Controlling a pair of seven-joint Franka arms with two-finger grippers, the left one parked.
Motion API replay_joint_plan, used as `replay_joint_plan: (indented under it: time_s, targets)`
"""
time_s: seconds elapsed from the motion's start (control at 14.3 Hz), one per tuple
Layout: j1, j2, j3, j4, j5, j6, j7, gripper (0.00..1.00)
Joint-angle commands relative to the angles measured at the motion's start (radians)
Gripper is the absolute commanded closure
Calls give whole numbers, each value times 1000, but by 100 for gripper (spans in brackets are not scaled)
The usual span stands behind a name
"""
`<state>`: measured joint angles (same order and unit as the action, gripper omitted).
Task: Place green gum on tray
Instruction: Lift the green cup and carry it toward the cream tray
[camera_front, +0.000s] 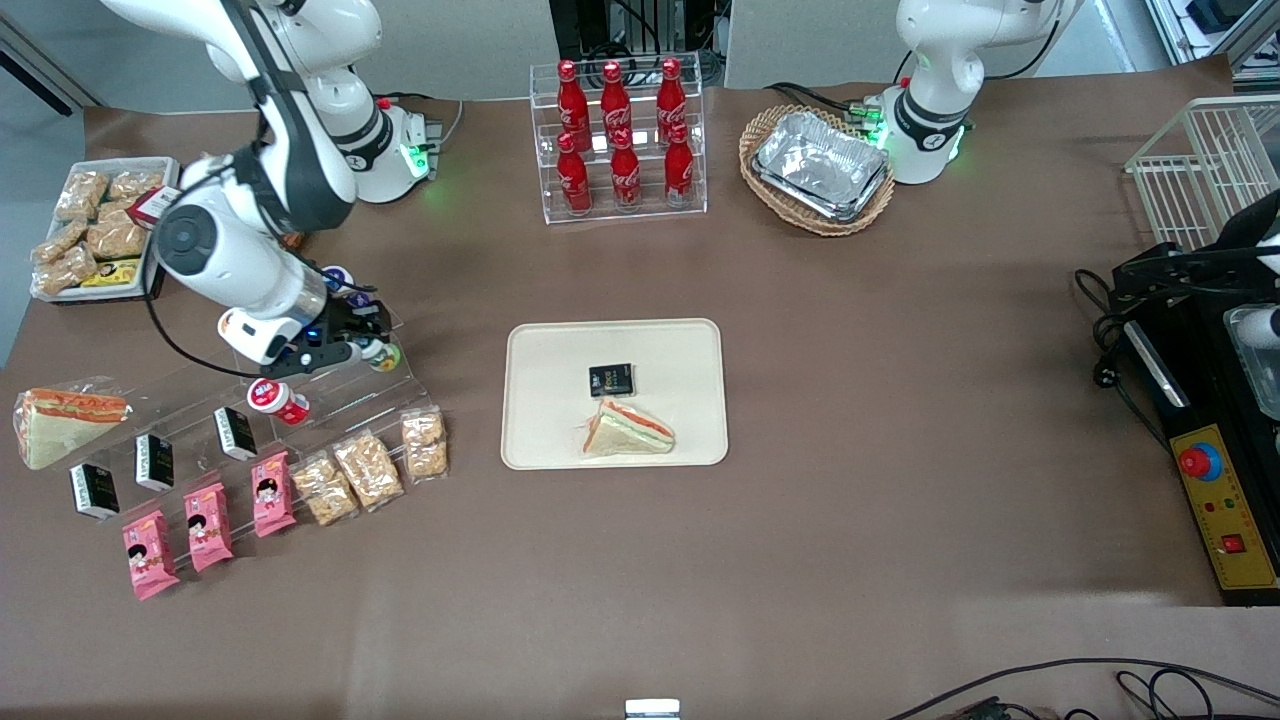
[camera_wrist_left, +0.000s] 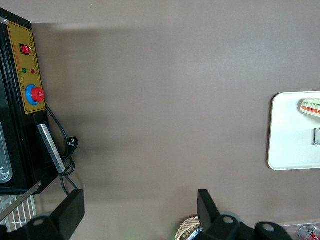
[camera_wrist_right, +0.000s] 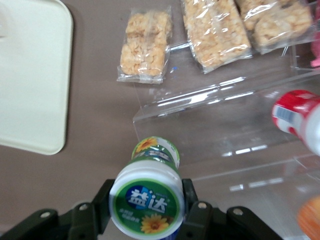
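Gripper (camera_wrist_right: 147, 207) clasped the green gum (camera_wrist_right: 148, 200) above the acrylic stand (camera_front: 330, 395), at the tray's (camera_front: 540, 440) nine o'clock; transfer remained.

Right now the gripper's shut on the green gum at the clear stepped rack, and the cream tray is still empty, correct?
Not quite. The gripper is shut on the green gum at the clear stepped rack, but the tray isn't empty: the front view shows a wrapped sandwich and a small black packet on it.
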<state>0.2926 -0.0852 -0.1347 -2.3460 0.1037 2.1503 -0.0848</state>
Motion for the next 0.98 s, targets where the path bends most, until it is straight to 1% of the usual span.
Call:
replay_joint_plan:
  time_s: [0.0,0.14,0.49,0.63,0.7,0.84,0.91]
  targets:
    - [-13,-13,-34,238,14,-313,-50,60]
    - [-13,-10,-55,345,13,-416,-50,60]
    - [-13,33,-69,611,20,-636,-44,59]
    - [-9,67,-68,684,28,-681,-35,59]
    - [-3,71,-60,694,51,-682,-17,59]
    - [11,85,-30,692,106,-682,96,59]
    - [31,94,2,691,106,-679,167,59]
